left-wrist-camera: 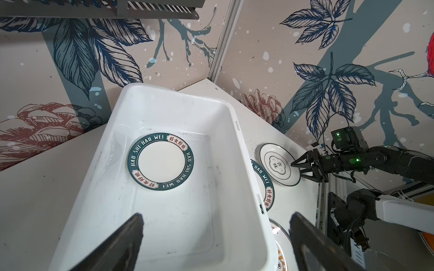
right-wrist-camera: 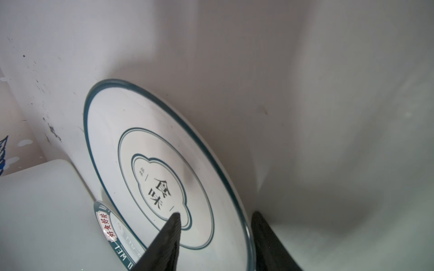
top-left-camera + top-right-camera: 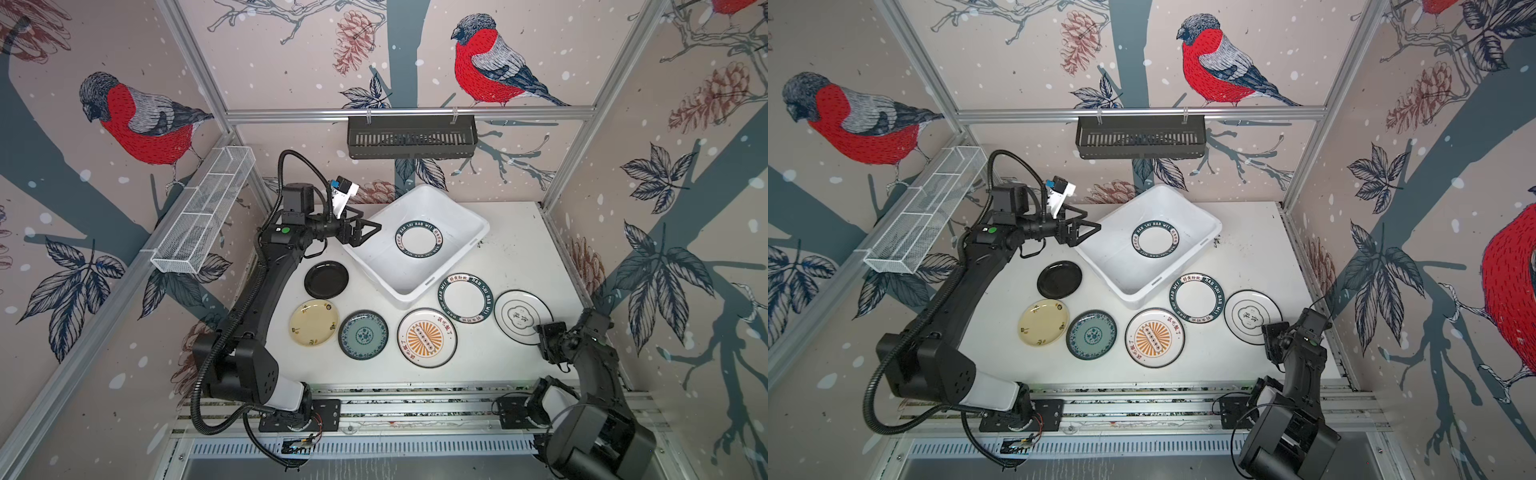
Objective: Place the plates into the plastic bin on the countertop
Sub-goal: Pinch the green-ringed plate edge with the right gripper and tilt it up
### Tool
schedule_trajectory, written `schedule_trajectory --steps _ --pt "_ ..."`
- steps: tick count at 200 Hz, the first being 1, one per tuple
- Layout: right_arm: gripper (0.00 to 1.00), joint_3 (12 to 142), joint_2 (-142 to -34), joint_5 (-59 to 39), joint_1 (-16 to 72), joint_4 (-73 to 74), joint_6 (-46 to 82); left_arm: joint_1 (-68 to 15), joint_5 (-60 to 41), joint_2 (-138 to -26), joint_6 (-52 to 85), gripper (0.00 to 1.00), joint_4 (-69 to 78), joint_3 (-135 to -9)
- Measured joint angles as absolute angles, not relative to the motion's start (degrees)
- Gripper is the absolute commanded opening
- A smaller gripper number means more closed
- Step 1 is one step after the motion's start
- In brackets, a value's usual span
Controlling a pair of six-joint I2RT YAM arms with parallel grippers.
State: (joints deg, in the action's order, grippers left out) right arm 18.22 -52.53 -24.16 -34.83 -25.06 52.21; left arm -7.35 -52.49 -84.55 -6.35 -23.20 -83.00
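Six plates (image 3: 427, 337) on speckled white countertop (image 3: 511, 257), bird-print walls (image 3: 291, 62); left claw (image 3: 372, 232) released, right claw (image 1: 296, 169) astride ringed plate (image 3: 515, 311), grip unclear

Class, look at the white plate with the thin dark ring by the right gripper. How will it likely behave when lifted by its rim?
Probably stiff: the plate looks like hard glazed ware, so it should not bend. Its glossy surface may slip in the right gripper. Held at one edge only, it may tilt downward.
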Motion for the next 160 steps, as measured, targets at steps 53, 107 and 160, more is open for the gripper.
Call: schedule_trajectory --steps 53,107,160 --pt "0.45 15.81 -53.30 -29.08 -38.35 -18.83 50.92 -7.42 -52.47 -84.53 -6.26 0.96 -23.09 -82.94" --pt "0.42 13.15 -57.89 -36.86 -41.15 -9.56 48.75 -7.62 -52.47 -84.53 -6.00 0.96 -22.90 -82.83" --pt "0.35 11.33 -62.67 -41.95 -42.37 -1.93 46.63 -7.68 -52.47 -84.55 -5.98 0.96 -22.55 -82.50"
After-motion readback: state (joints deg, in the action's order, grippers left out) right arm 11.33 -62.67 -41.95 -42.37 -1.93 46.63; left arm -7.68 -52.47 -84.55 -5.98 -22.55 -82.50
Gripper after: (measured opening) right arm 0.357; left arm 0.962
